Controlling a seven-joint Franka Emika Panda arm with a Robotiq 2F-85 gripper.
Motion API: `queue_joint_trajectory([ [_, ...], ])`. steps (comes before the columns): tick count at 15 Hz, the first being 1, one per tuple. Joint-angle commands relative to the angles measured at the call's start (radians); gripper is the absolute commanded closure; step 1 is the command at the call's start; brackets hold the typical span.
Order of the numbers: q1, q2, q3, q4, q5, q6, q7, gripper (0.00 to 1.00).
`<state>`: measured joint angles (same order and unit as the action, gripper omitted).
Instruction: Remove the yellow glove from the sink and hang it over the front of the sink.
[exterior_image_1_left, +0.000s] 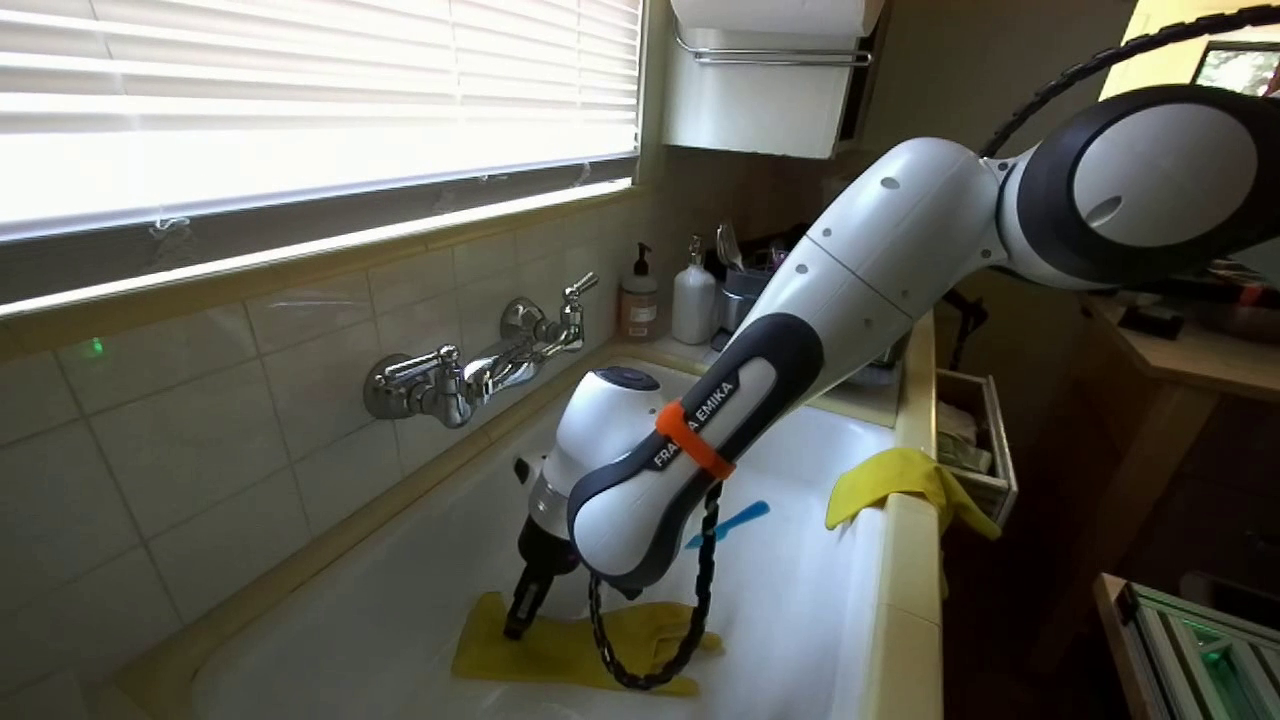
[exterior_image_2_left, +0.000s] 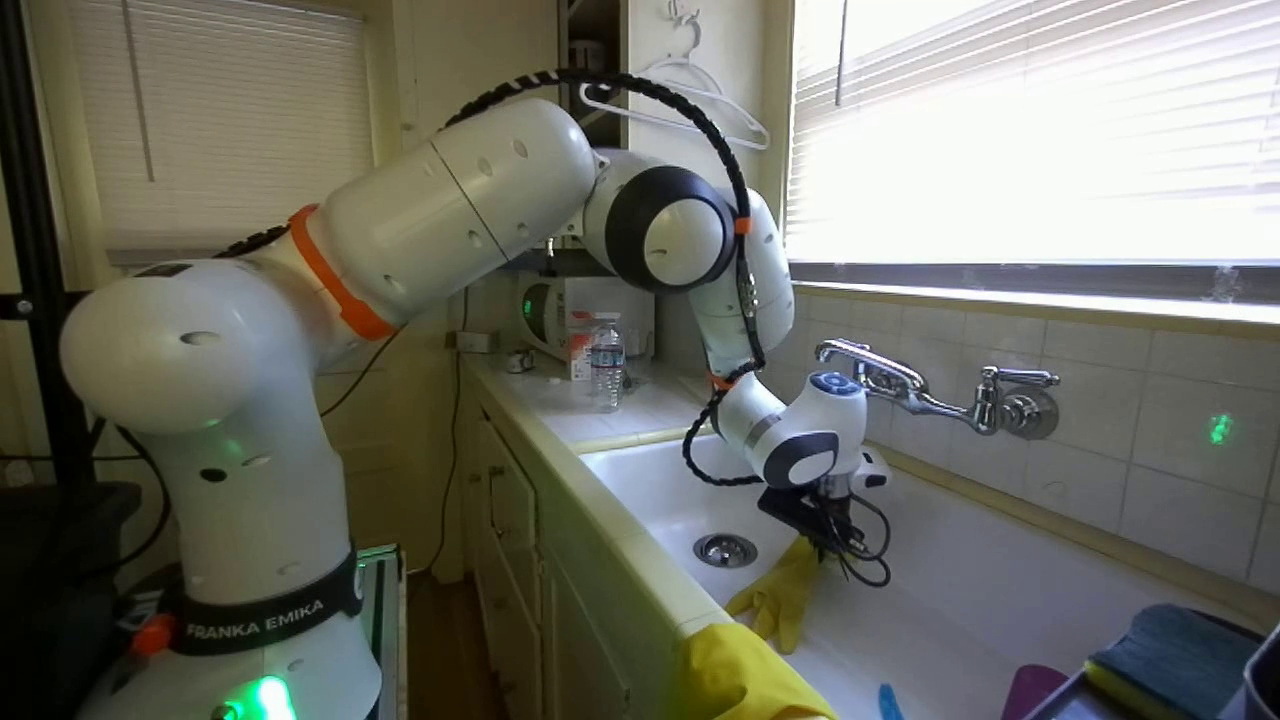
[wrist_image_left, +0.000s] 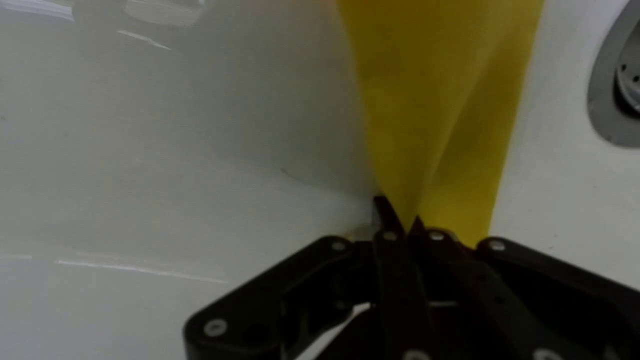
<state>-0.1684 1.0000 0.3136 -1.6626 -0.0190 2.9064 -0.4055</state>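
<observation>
Hand (wrist_image_left: 401, 216) pinching the yellow glove (exterior_image_1_left: 560, 652) near its cuff (exterior_image_1_left: 480, 642), glove lying in the sink (exterior_image_1_left: 790, 600). Lift high, pinch firm, so the dangling end clears the front rim (exterior_image_1_left: 905, 600) before draping

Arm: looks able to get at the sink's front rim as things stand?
Likely yes: the arm arches over the front rim, and the draped second glove takes up only part of it. The fingers, low in the sink, look closed on the yellow glove, so a lift would come first.
</observation>
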Motion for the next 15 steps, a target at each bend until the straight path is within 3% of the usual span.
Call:
queue_joint_trajectory([
  [1,-0.007,-0.079,-0.004,-0.075,-0.03,-0.048,-0.014,0.99],
  [15,-0.03,-0.403,-0.033,-0.401,-0.02,-0.022,-0.047,0.99],
])
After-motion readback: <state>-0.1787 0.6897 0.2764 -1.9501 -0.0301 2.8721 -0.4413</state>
